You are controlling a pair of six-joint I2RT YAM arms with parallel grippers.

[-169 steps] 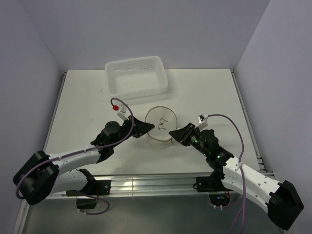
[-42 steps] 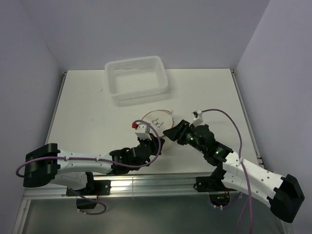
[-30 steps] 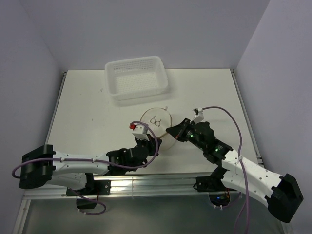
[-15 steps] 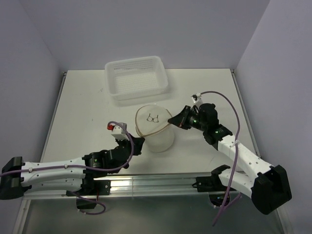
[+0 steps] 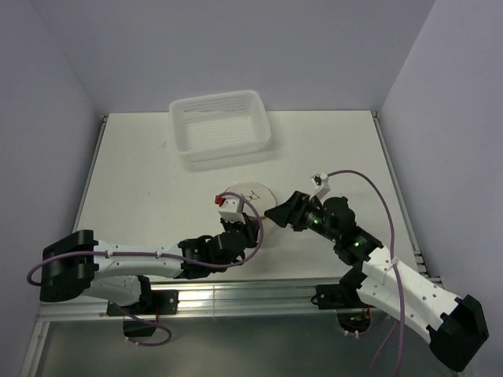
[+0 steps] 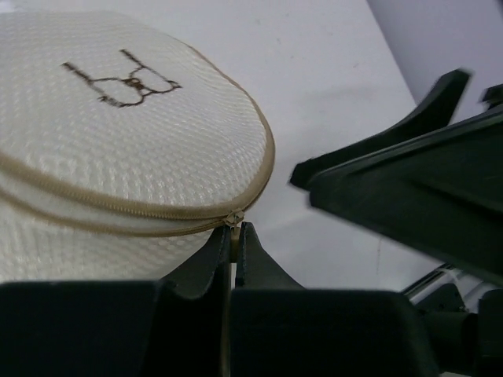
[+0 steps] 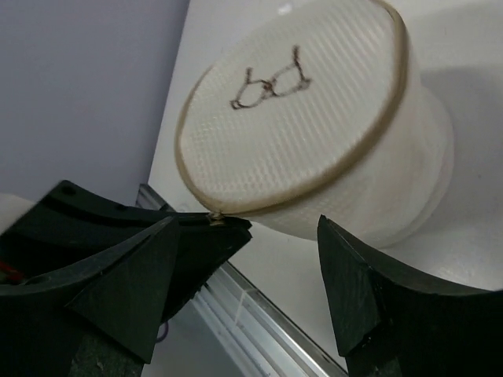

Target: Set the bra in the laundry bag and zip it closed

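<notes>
The laundry bag (image 5: 246,196) stands up like a drum on the table, its round bra-drawing face raised and tilted, also seen in the left wrist view (image 6: 118,133) and the right wrist view (image 7: 299,118). Its beige zipper runs shut round the rim to the zipper pull (image 6: 233,220). My left gripper (image 6: 234,232) is shut on that pull at the bag's near right edge (image 5: 254,228). My right gripper (image 7: 248,228) stands open just right of the bag (image 5: 273,212), holding nothing and not touching the bag. The bra is hidden.
A white perforated basket (image 5: 222,126) stands at the back of the table, beyond the bag. The two grippers' fingers are close together by the bag's near edge. The table's metal front rail (image 7: 251,306) runs just below them.
My right gripper has opened and let go of the bag's rim. The left gripper has carried the zipper pull to the right round the rim, and still holds the bag's rim up.
</notes>
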